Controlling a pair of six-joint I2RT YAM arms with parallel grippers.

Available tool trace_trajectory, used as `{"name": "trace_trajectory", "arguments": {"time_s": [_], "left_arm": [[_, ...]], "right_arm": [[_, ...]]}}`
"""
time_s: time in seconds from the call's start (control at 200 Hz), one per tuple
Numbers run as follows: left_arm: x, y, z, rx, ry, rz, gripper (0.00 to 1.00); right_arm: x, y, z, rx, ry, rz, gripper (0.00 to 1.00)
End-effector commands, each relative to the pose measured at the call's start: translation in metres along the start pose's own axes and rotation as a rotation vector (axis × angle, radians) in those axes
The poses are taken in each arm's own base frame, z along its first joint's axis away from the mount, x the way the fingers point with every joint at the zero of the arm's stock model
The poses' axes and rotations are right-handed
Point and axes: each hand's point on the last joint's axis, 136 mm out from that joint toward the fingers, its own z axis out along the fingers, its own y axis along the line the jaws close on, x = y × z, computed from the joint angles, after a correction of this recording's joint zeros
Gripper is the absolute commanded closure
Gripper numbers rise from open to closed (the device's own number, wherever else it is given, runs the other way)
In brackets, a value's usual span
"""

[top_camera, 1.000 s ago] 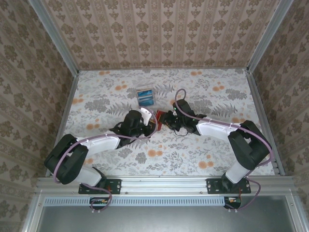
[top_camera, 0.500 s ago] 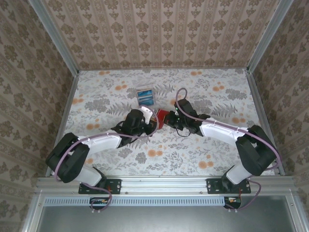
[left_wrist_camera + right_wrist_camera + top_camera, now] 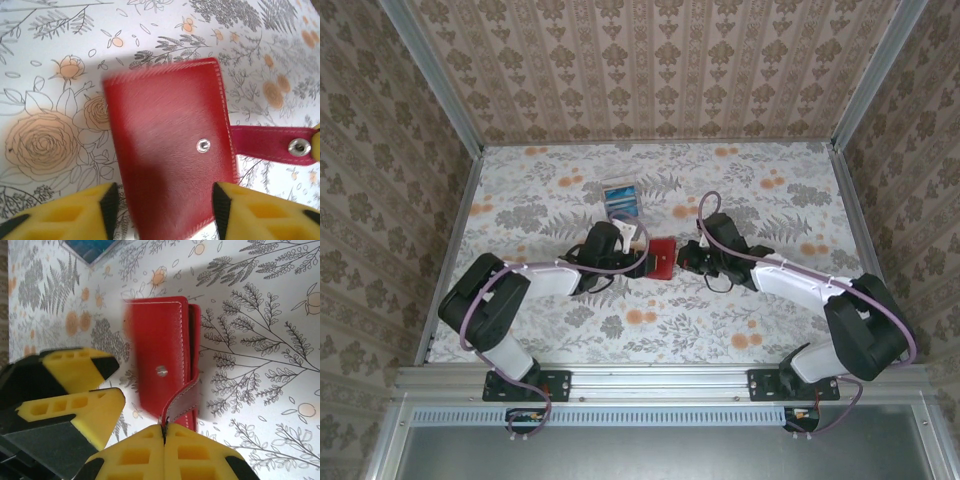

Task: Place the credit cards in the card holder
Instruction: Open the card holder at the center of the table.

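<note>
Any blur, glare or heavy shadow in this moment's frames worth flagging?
Left wrist: the card holder is motion-smeared along its left and top edges, with shadow across its lower left, while the tablecloth print is sharp. Right wrist: the holder's left edge is smeared too; the right gripper pinching the tab looks crisp. Top external: evenly lit, sharp, no glare.

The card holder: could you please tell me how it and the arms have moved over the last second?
The card holder has slid right and slightly nearer, now lying closed between the grippers. The right gripper, shut on its tab, drew back rightward with it; the left gripper barely shifted sideways, jaws open astride the holder's edge. The credit cards stayed put.
</note>
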Motion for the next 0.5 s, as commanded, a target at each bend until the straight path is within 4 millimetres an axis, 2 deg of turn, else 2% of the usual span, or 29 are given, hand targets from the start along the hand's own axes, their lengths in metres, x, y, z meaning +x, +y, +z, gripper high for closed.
{"name": "trace_trajectory", "arguments": {"time_s": [0.0, 0.255, 0.35, 0.49], "left_arm": [[-0.015, -0.010, -0.002, 0.049, -0.036, 0.016, 0.38], [-0.020, -0.008, -0.007, 0.085, -0.038, -0.003, 0.36], [-0.022, -0.013, -0.008, 0.140, -0.039, -0.027, 0.36], [-0.019, 0.000, -0.002, 0.087, -0.016, -0.060, 0.37]], "right_arm": [[-0.008, 0.023, -0.016, -0.040, 0.042, -0.119, 1.00], [-0.007, 0.052, -0.024, -0.158, 0.175, -0.146, 1.00], [-0.009, 0.053, -0.021, -0.156, 0.183, -0.168, 1.00], [-0.007, 0.052, -0.012, -0.150, 0.236, -0.178, 1.00]]}}
